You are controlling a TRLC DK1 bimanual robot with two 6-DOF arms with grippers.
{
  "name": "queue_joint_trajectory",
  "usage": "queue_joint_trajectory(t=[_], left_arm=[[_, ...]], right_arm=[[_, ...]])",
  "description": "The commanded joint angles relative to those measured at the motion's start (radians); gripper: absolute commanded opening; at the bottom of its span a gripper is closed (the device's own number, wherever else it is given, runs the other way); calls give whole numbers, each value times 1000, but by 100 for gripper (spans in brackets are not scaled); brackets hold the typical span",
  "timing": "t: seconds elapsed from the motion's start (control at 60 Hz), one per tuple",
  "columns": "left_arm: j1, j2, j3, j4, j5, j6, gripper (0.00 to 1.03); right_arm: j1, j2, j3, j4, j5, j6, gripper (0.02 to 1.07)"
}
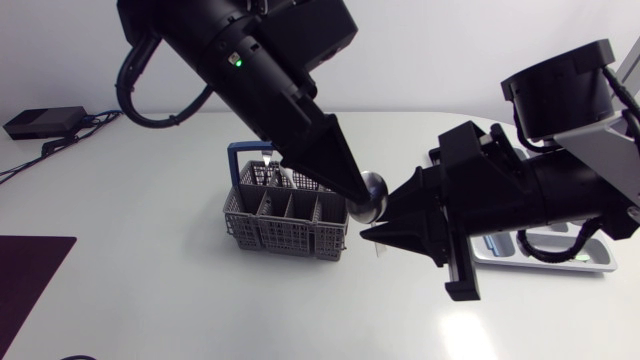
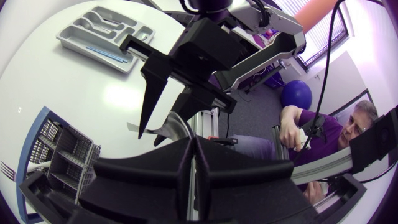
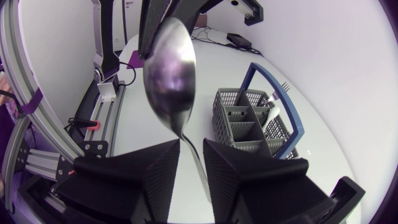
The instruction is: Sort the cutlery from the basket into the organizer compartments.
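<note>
Mid-air handover, apparently. Left gripper (image 1: 352,186) is clamped on the spoon (image 1: 370,197) at its bowl, above the table's middle, beside the basket (image 1: 270,232). Right gripper (image 3: 191,146) stands parted around the handle. Next, it should probably close before the left lets go, then carry to the organizer (image 1: 592,264).

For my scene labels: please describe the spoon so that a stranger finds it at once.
Find the grey basket. Just right of it the left gripper and the right gripper almost meet, and the spoon is between their tips: the only shiny, rounded metal among matte black wedges.
</note>
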Motion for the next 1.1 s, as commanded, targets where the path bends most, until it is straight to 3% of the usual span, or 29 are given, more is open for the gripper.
queue_joint_trajectory(t=[0.0, 0.167, 0.333, 0.5, 0.667, 0.733, 0.75, 0.783, 0.833, 0.933, 1.083], left_arm=[[12, 15, 41, -21, 21, 21, 3], [13, 14, 49, -32, 25, 21, 3], [12, 14, 47, -33, 27, 23, 3], [15, 14, 46, -38, 27, 24, 3], [25, 15, 58, -33, 31, 26, 4], [39, 18, 70, -32, 36, 21, 13], [47, 24, 86, -32, 36, 14, 23], [54, 29, 100, -30, 37, 4, 33], [67, 32, 118, -29, 37, -6, 42], [82, 29, 135, -1, 37, -39, 54], [133, 8, 133, 66, 39, -98, 63]], right_arm=[[-12, 0, -32, 5, -8, 0, 32], [-16, -4, -43, 3, -14, -4, 31], [-16, -9, -39, 5, -17, -4, 15], [-16, -4, -32, -4, -18, -4, 8], [-20, -7, -29, -18, -20, 2, 8], [-21, -7, -31, -27, -20, 0, 8], [-23, -9, -32, -29, -18, 0, 8], [-27, -13, -34, -32, -18, 0, 8], [-30, -24, -36, -38, -15, 2, 8], [-44, -49, -34, -60, -9, 0, 8], [-110, -79, -32, -93, 0, -9, 8]])
